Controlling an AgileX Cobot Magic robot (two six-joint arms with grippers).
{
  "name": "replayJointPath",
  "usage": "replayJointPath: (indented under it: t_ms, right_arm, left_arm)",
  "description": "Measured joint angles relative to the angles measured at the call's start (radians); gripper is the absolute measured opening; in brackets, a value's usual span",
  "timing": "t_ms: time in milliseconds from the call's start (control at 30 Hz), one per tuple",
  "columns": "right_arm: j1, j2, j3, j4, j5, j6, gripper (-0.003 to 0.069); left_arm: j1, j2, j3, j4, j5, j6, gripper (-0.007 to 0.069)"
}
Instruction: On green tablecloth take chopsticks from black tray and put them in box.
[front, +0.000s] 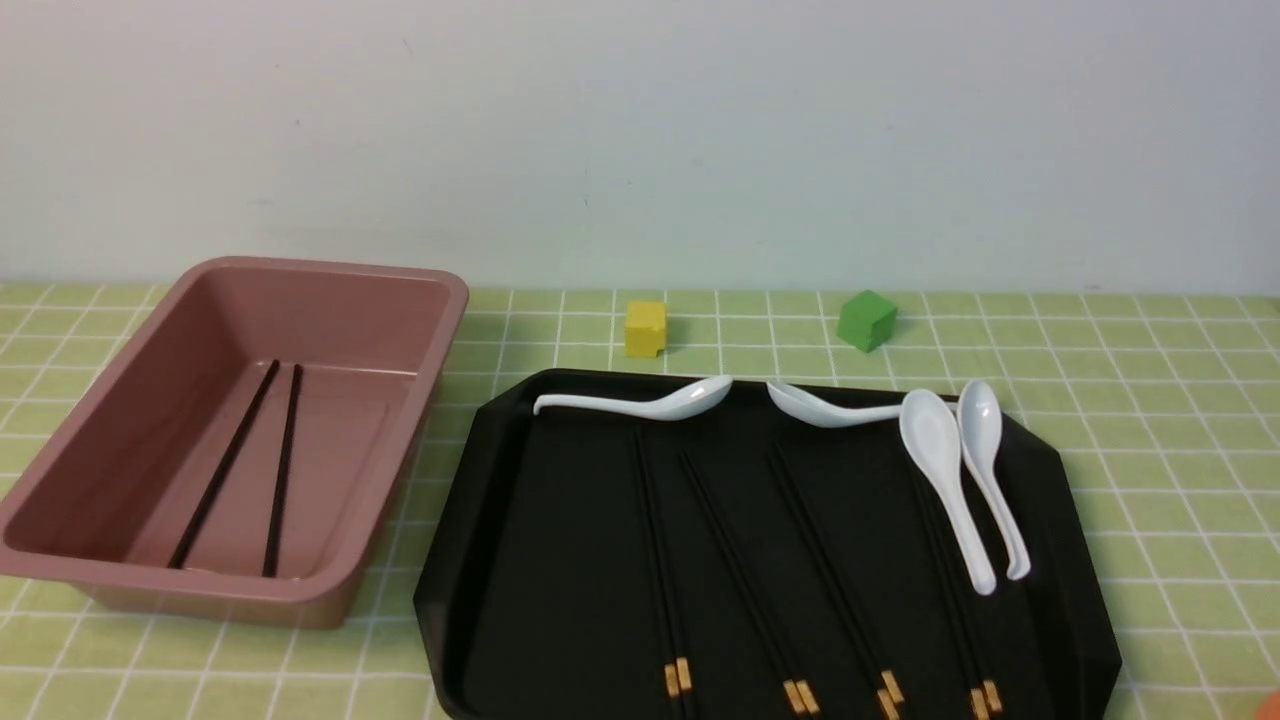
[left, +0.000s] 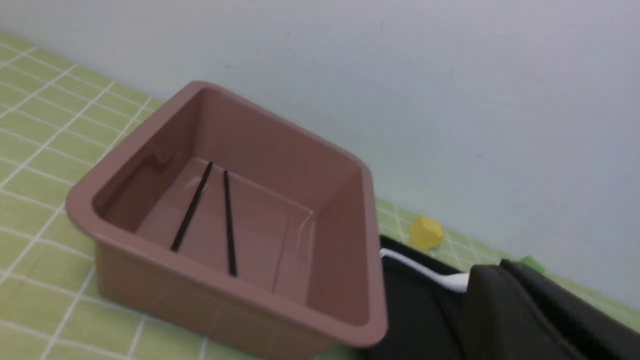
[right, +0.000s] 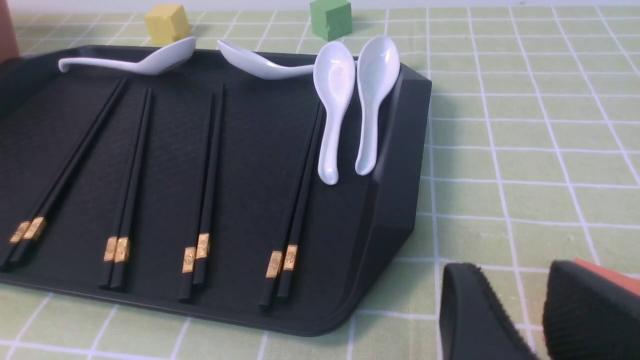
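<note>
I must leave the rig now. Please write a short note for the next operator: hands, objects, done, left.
Right hand: open, empty, low over the light green checked tablecloth beside the tray's right edge.
Left hand: only a dark part shows beside the box; closed, empty.
Done: one pair of thin black chopsticks lies inside the deep dusty-pink plastic box.
Left: four pairs of gold-banded black chopsticks lie side by side in the glossy black rectangular tray.
Four white spoons stay in the tray.

Right end effector (right: 537, 315): black fingers (right: 470, 310), ribbed pads, orange-red object behind. Left end effector (left: 530, 315): smooth black blocks.
</note>
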Motion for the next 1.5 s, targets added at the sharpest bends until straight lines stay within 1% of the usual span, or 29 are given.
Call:
replayJointPath:
  t_ms: [167,233,400,1500]
  right_arm:
    - [0.0,0.0,0.0,0.0,0.0,0.0,0.024]
    - [0.0,0.0,0.0,0.0,0.0,0.0,0.024]
    - [0.0,0.0,0.0,0.0,0.0,0.0,0.024]
    - [0.0,0.0,0.0,0.0,0.0,0.0,0.024]
  left_arm:
    - [0.0,-0.021,0.142,0.111,0.008,0.0,-0.0012]
    - [0.0,-0.021,0.181,0.122,0.025,0.0,-0.0013]
    - [0.0,-0.021,0.197,0.126,0.06,0.0,-0.0012]
    - [0.0,-0.021,0.197,0.126,0.06,0.0,0.0012]
